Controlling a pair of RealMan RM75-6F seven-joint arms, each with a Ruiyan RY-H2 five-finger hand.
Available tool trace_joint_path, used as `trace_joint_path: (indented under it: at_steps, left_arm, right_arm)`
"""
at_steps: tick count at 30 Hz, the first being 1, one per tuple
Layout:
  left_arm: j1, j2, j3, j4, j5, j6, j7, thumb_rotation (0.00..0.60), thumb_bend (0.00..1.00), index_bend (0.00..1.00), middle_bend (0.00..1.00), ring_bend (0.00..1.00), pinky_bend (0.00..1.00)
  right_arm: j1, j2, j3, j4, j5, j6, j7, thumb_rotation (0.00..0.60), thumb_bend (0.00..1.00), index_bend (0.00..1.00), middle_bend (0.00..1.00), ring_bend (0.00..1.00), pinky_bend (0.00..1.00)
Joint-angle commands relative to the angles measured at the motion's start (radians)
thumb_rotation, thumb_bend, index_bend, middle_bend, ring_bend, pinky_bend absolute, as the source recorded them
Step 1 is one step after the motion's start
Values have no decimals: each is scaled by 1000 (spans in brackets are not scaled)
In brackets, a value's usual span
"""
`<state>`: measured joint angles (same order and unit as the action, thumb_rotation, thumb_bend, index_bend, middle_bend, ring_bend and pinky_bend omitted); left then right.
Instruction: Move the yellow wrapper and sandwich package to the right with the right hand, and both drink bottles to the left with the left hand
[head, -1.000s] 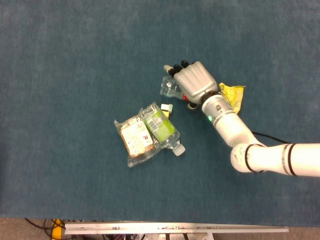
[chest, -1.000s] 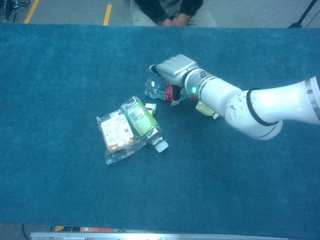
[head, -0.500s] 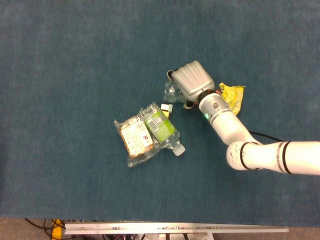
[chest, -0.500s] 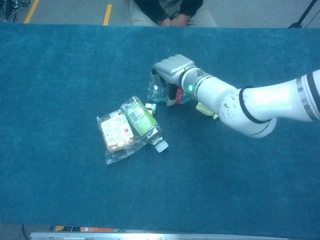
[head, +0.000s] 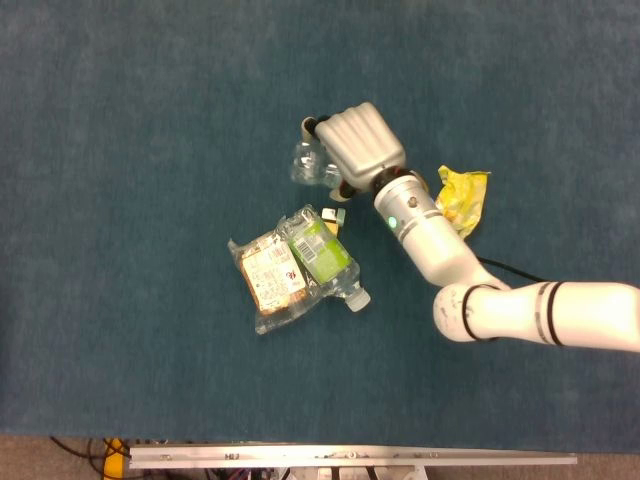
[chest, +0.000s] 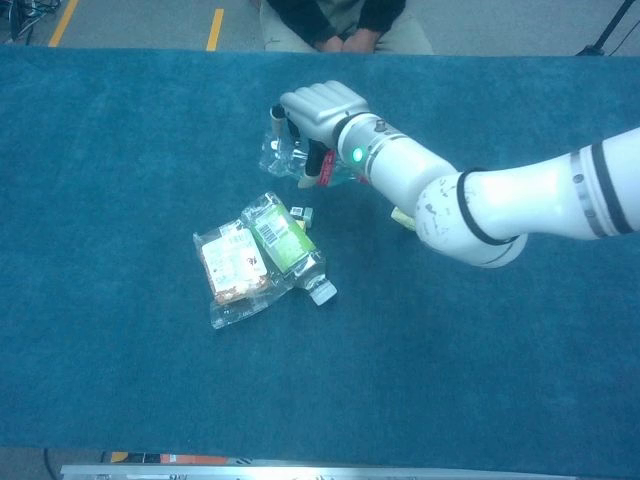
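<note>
A dark teal cloth covers the table; beyond its far edge lies grey floor with yellow tape lines; a metal rail runs along the near edge.

Head view looks straight down; chest view slants lower across the table; both share its middle

Robot lab: blue-cloth table; taped floor lines; seated onlooker

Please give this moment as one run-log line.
right hand grips clear crumpled plastic bottle | green-label bottle lies against sandwich package | yellow wrapper beside forearm | left hand unseen
</note>
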<state>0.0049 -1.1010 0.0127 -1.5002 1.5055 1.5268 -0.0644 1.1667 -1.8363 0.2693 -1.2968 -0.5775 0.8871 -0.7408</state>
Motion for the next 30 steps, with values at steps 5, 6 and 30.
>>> trace_joint_path:
  at_steps: [5,6,30]
  left_arm:
    - [7,9,2,-13,1,6,11,600,394,319,243,164,136]
    - [8,9,2,-15,2,8,11,600,394,319,243,164,136]
    - [-74,87,22,-128,53,-126,34,600,394,181,217,142,129]
  right_arm:
    - [20,-45,12,38,-3,-2,11,600,101,416,381,399,667]
    - [23,-48,13,42,-1,-5,12,600,102,368,363,375,642]
    - [-144,288,-53,-345,-217,104,127,600,101,55,263,293,555]
